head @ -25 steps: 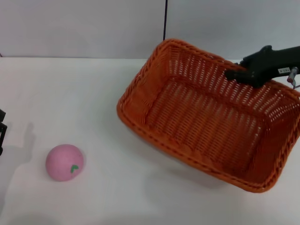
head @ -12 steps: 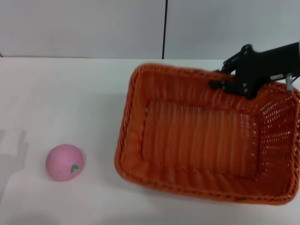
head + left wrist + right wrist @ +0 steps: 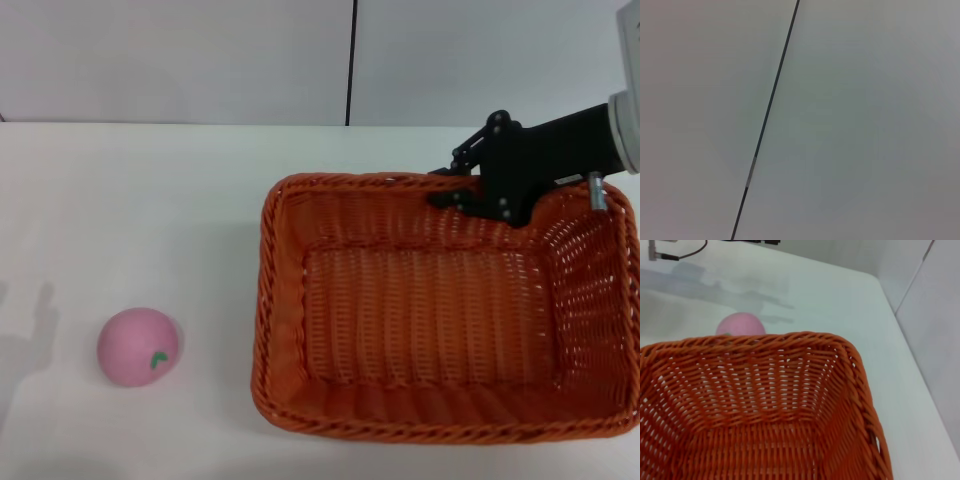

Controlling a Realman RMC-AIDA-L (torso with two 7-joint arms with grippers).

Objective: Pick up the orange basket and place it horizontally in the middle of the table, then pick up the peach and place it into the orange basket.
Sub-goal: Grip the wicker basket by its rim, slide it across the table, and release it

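The orange basket (image 3: 430, 320) rests flat on the white table (image 3: 150, 200), right of centre, its long sides running left to right. My right gripper (image 3: 447, 186) is at the middle of the basket's far rim, its black fingers closed over the braided edge. The pink peach (image 3: 138, 346) lies on the table well left of the basket, green leaf mark facing front. The right wrist view looks down into the basket (image 3: 760, 415), with the peach (image 3: 740, 323) showing just beyond its far rim. My left gripper is out of view; its wrist view holds only a wall.
A grey wall with a dark vertical seam (image 3: 351, 60) stands behind the table. The basket's right end reaches the picture's right edge. Bare tabletop (image 3: 215, 300) lies between peach and basket, and a faint shadow (image 3: 35, 310) falls at the far left.
The basket has swung from a tilted, diagonal pose down to lying flat and level, with my right gripper moving left along with it. The left gripper left the picture's left edge.
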